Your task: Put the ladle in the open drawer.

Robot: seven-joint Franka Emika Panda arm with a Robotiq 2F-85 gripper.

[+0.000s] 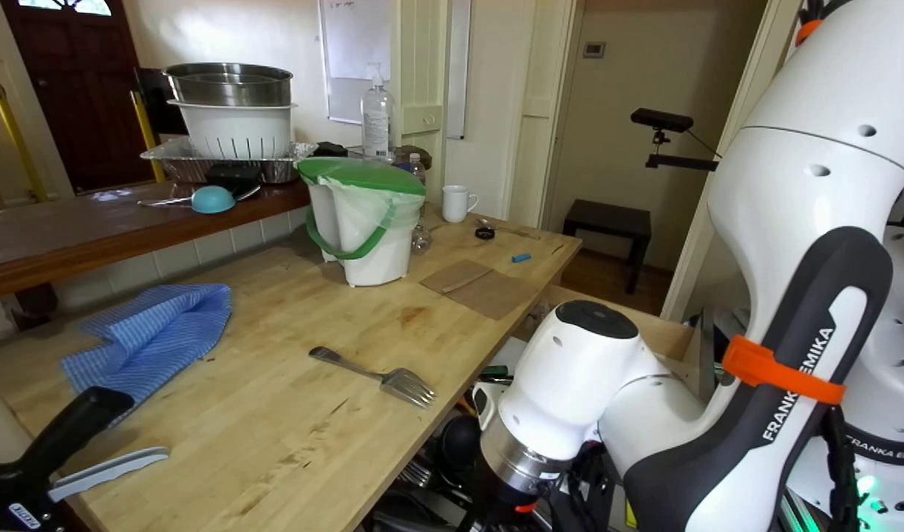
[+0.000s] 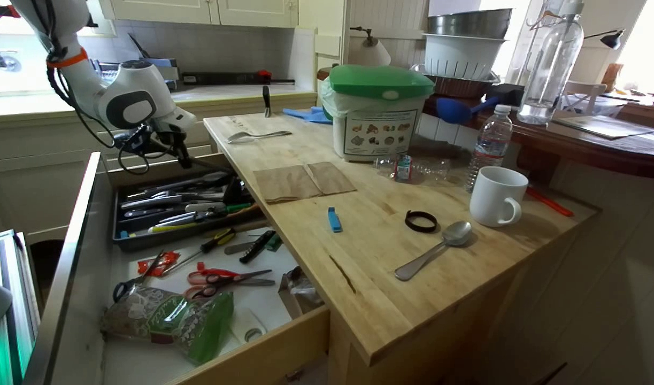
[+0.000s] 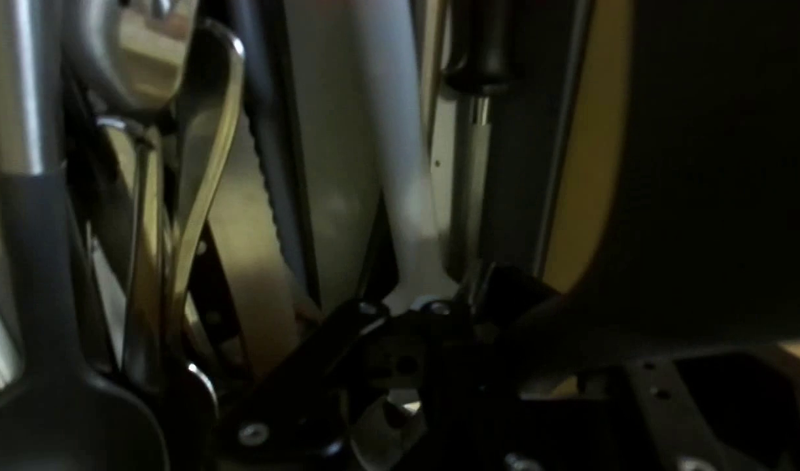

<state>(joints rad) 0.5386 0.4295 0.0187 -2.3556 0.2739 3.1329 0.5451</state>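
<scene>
The open drawer (image 2: 257,353) is light wood and crammed with utensils and tools; its far side also shows in an exterior view (image 1: 662,329). My gripper (image 2: 185,159) is low over the drawer's dark utensil tray. In the wrist view my gripper (image 3: 488,307) has its fingers close together on a dark piece. This piece joins a large dark blurred shape, seemingly the ladle (image 3: 713,183), very near the camera at the right. A dark round shape beside the gripper looks like the ladle's bowl (image 1: 459,440). The picture is dark, and most of the handle is hidden.
The tray (image 2: 129,246) holds several knives and spoons; a dark utensil with a silver handle (image 3: 36,261) lies left of the fingers. The counter (image 1: 274,414) edge runs beside the arm. A silver fork (image 1: 374,377) lies on it near the edge. Scissors (image 2: 214,283) lie in the drawer.
</scene>
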